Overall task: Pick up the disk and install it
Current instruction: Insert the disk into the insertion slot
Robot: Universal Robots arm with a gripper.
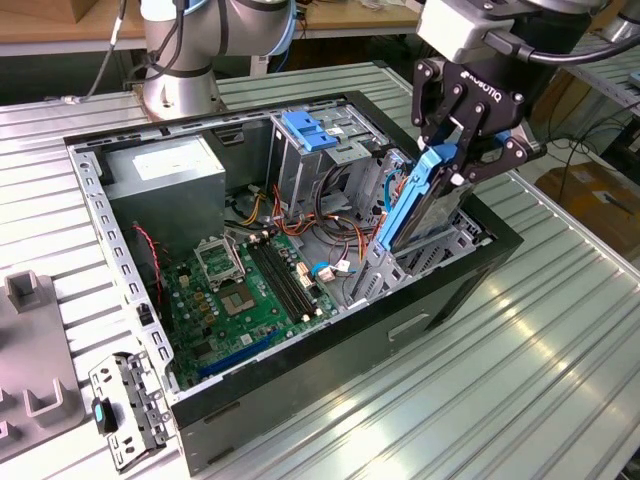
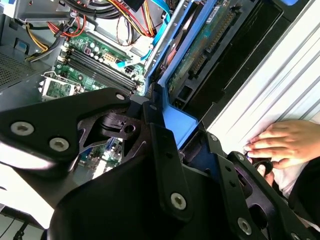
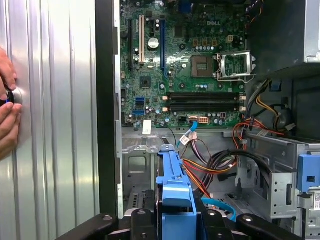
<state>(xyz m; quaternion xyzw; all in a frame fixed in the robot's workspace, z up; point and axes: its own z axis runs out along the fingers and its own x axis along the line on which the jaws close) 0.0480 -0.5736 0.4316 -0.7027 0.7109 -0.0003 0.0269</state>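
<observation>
The gripper (image 1: 452, 168) was clamped on the upper end of the disk (image 1: 412, 208), its fingers pressed against the blue rails. The disk stood tilted, its lower end down inside the drive bay at the exterior view's right corner of the open computer case (image 1: 300, 405). It sat close to the case's black rim on one side and to grey metal bracketry on the other, with little room either way. Coloured wires (image 1: 330, 225) bunched just beside the bay, and the motherboard (image 1: 250, 290) beyond them lay open from above. A cage with a blue latch (image 1: 305, 130) stood apart, toward the far wall. The case rested on a ribbed metal table (image 1: 520, 370) — a broad stretch of it ran along the exterior view's right. In the second wrist view a person's hand (image 2: 282, 142) rested on that table, near the case wall.
</observation>
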